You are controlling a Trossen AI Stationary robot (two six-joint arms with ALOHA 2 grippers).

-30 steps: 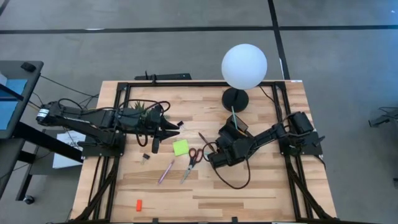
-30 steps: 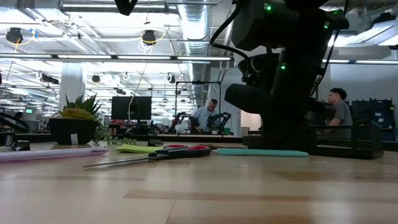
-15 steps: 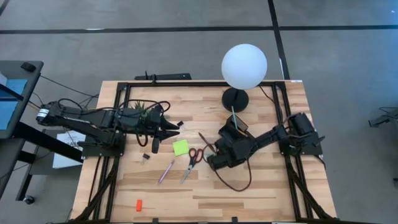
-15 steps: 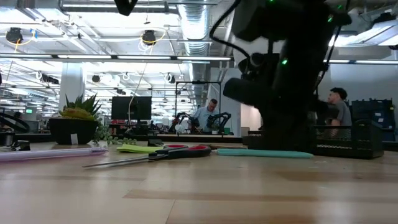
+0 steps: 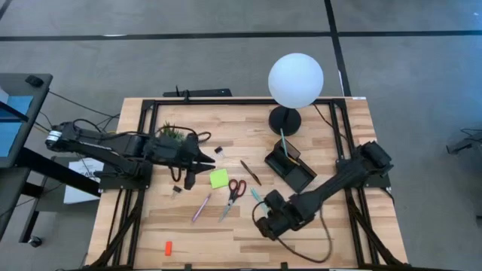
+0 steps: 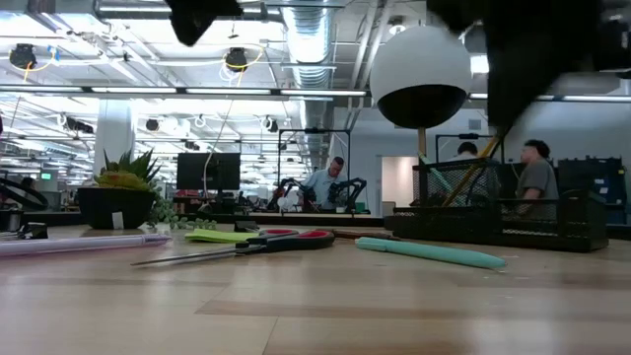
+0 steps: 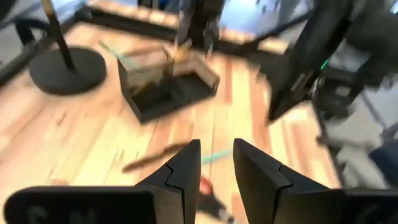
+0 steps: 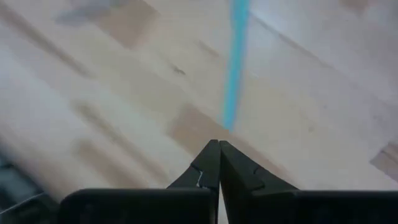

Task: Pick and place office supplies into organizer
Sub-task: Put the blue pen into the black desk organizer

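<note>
The black organizer (image 5: 291, 168) stands right of centre with a teal pen (image 5: 284, 141) upright in it. On the wood left of it lie a dark pencil (image 5: 251, 172), red-handled scissors (image 5: 233, 193), a lime sticky pad (image 5: 218, 178), a purple pen (image 5: 201, 207), a black clip (image 5: 175, 190) and a second teal pen (image 5: 256, 196). A red-orange piece (image 5: 168, 247) lies near the front edge. My right gripper (image 5: 265, 223) hangs shut and empty above the table, near side of that teal pen (image 8: 236, 68). My left gripper (image 5: 215, 153) hovers open and empty beyond the pad.
A white globe lamp (image 5: 296, 79) on a round black base (image 5: 285, 119) stands behind the organizer. A spiky potted plant (image 5: 172, 132) sits under my left arm. Bare wood lies along the near edge. People sit in the room beyond the table.
My right gripper, shut throughout, has risen and swung from beside the organizer toward the table's near edge. The teal pen it had covered now lies in the open, turned a little on the wood. My left gripper has tipped slightly downward.
</note>
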